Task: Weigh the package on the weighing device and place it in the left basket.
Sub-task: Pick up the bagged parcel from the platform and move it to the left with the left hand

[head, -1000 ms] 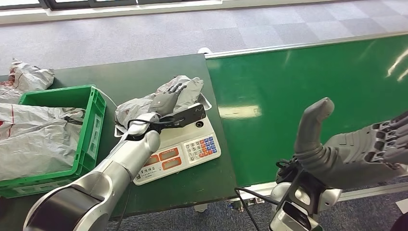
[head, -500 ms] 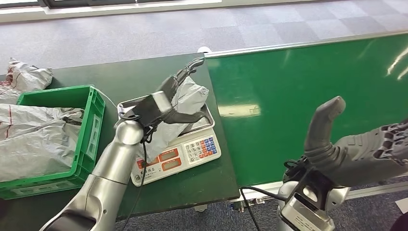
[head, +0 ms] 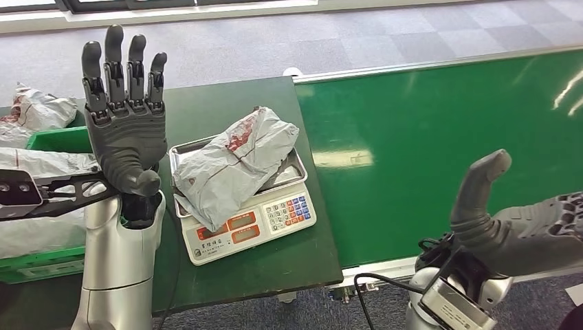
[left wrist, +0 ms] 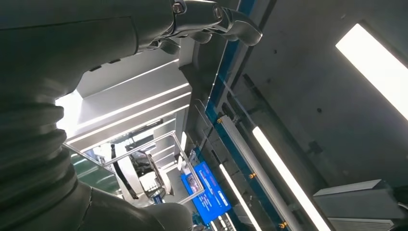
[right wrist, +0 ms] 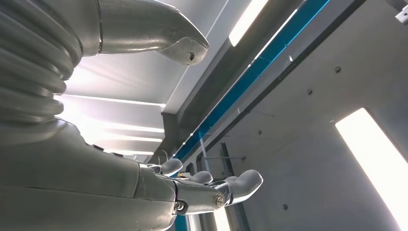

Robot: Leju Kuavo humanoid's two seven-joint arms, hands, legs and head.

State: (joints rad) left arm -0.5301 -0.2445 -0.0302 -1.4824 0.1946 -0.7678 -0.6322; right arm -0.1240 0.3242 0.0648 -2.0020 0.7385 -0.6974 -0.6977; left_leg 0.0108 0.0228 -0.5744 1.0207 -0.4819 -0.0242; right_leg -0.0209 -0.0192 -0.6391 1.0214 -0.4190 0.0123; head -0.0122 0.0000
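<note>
Right hand (head: 529,223) low at the near right, over the edge of the green conveyor (head: 447,137) — thumb up, fingers extended, holding nothing; the right wrist view agrees. Left hand (head: 127,130) raised upright near the camera, palm toward it, fingers straight and apart, nothing in it. It hangs above the near end of the dark table (head: 206,103), between the scale and the basket, touching neither.

Package (head: 234,161) — grey crumpled mailer bag with red marks — lies on the steel pan of the scale (head: 258,220), overhanging the pan's near edge onto the display. No hand on it.

Step, as I judge it: weighing — package set down, released, reading in progress. Display digits too small to read.

Next move calls for the left hand to come down on the package, grip the loose plastic securely, carry it left into the green basket (head: 51,141), which already holds grey bags. More bags (head: 38,106) lie behind the basket.
</note>
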